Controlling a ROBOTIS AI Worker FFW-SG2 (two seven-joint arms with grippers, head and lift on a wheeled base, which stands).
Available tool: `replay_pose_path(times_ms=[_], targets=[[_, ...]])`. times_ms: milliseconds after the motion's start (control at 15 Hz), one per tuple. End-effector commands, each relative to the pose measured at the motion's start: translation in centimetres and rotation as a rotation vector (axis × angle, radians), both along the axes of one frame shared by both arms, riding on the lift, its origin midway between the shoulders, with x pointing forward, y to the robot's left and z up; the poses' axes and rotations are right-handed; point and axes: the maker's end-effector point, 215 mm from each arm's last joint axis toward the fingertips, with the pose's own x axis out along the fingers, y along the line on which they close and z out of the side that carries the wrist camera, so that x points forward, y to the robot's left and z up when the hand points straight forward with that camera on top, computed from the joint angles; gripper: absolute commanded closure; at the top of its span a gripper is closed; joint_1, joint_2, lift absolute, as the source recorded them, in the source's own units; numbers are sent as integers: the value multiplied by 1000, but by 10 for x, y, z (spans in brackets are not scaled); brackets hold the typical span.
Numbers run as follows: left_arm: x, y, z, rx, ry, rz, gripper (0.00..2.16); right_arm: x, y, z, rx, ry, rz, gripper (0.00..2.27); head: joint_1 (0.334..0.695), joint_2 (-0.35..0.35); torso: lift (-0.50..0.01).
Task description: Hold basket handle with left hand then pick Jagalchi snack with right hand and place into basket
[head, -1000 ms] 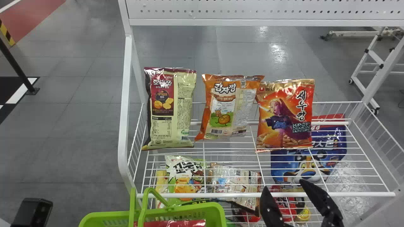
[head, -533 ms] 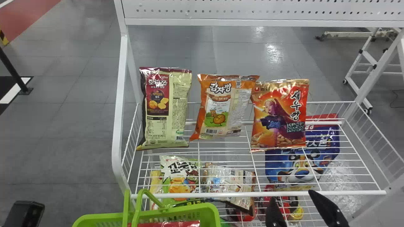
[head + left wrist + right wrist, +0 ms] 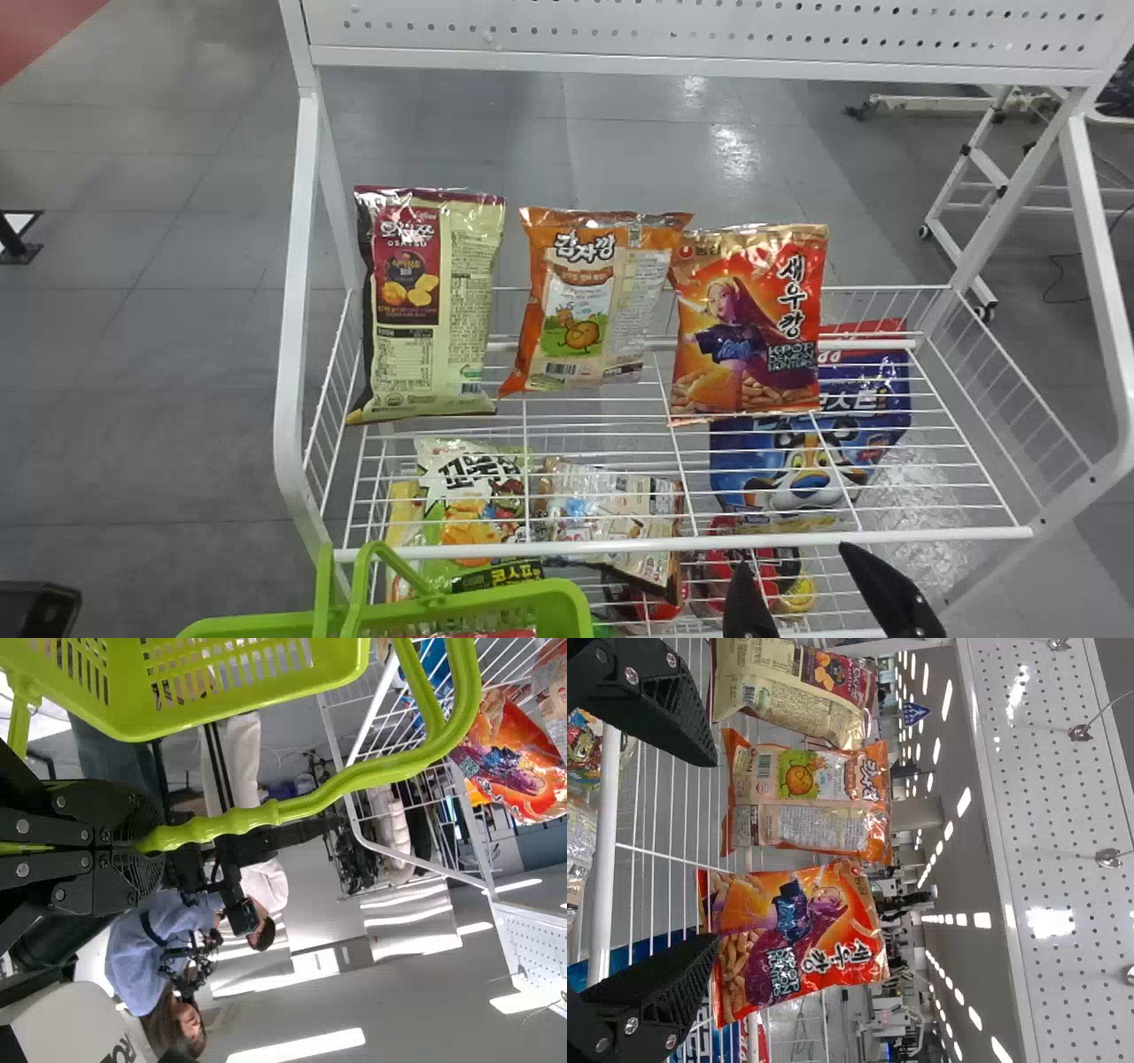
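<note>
In the head view, my right gripper [image 3: 793, 567] stands open below the shelf's front rail, nothing between its fingers. In the right wrist view, the same gripper [image 3: 715, 850] faces three hanging snack bags: a red-orange one [image 3: 749, 323], an orange one [image 3: 585, 301] in the middle and a cream-and-maroon one [image 3: 430, 306] at the top. Which bag is the Jagalchi snack, I cannot tell. A black part of my left arm [image 3: 37, 610] shows at bottom left. In the left wrist view, my left gripper [image 3: 142, 837] is shut on the handle [image 3: 390, 771] of the green basket [image 3: 239, 678].
Below the hanging bags is a white wire shelf [image 3: 939, 533], with more packets lower down, including a blue one [image 3: 802, 470] at right and a green-white one [image 3: 469, 496] at left. A perforated white panel [image 3: 620, 27] crosses above. A red packet [image 3: 509, 634] lies in the basket.
Shelf, hanging bags and basket have shifted left in the head view. Against the shelf, my right gripper has moved right and lower, staying open. The handle remains in my left gripper's side of the view.
</note>
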Motion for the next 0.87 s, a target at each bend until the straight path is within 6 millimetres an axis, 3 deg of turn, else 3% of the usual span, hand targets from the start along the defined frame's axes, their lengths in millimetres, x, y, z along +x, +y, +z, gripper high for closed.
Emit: replay_pose_path(times_ms=[0,800], targets=[[-1,1,2,-8,1,-2,2148,-1,0,1,4,-2,-3,120,695,-88,-9],[-4,-1,2,-3,0,-10,2148,-7,-3,-4,-3,12,-4,120,695,-95,-9]])
